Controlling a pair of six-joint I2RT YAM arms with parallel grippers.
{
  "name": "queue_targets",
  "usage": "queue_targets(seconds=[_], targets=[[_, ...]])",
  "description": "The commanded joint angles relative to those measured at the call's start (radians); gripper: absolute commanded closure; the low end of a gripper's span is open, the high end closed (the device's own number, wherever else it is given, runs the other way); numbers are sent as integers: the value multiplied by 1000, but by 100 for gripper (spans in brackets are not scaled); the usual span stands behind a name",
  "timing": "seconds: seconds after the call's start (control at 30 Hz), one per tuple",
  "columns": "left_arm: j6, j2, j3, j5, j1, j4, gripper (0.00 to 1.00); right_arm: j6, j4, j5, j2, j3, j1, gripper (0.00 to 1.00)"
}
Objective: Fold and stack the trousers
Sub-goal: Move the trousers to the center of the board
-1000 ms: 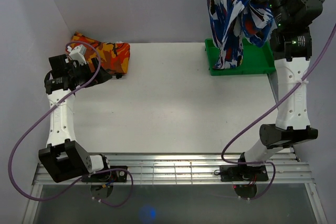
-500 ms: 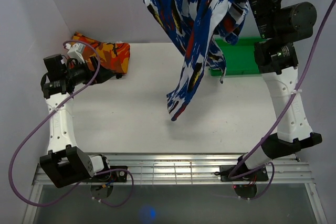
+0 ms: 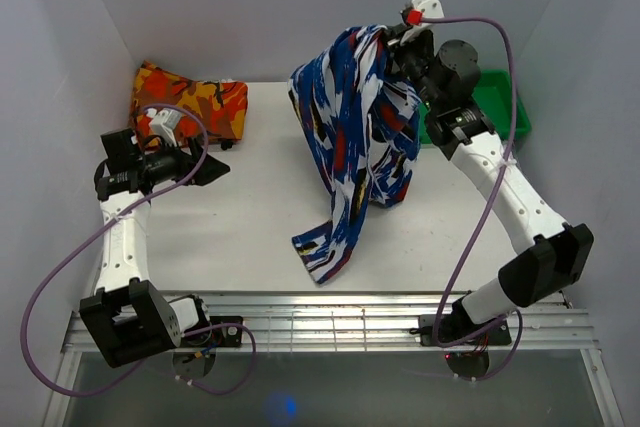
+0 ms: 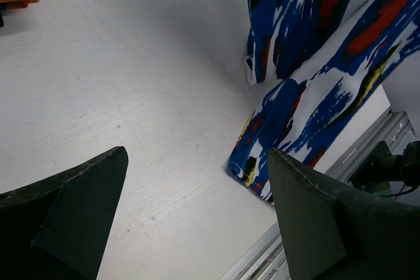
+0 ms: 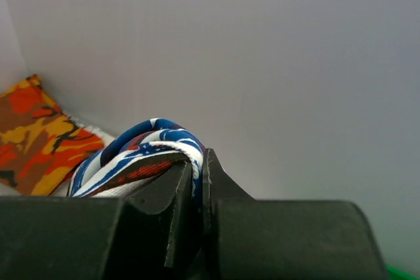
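Note:
The trousers (image 3: 350,147), blue, white and black streaked with red and yellow patches, hang from my right gripper (image 3: 385,39) above the middle of the table. Their lower end (image 3: 322,252) lies on the table near the front edge. In the right wrist view my right gripper (image 5: 197,168) is shut on a bunched fold of the trousers (image 5: 141,152). My left gripper (image 3: 205,169) is open and empty at the left of the table. In the left wrist view the gripper (image 4: 197,188) faces the bare table, with the trousers (image 4: 315,77) hanging beyond it.
A folded orange, red and yellow patterned cloth (image 3: 195,102) lies at the back left corner, also in the right wrist view (image 5: 39,136). A green tray (image 3: 505,112) stands at the back right, behind my right arm. A metal rail (image 3: 330,322) runs along the front edge.
My right arm has swung the trousers down and left, from high over the green tray to the table's middle; their lower end now rests on the table. My left gripper has moved slightly toward the front.

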Motion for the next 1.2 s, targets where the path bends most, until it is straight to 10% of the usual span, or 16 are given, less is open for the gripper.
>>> queue_targets(seconds=[0.0, 0.4, 0.9, 1.17], targets=[[2, -19, 12, 51, 3, 87, 3, -111, 345, 119, -36, 263, -2, 92], [-140, 10, 32, -10, 4, 180, 4, -196, 430, 9, 175, 874, 86, 92], [-107, 5, 3, 0, 3, 180, 4, -294, 499, -14, 132, 555, 276, 92], [-244, -67, -34, -47, 39, 274, 4, -342, 494, 82, 322, 714, 389, 92]])
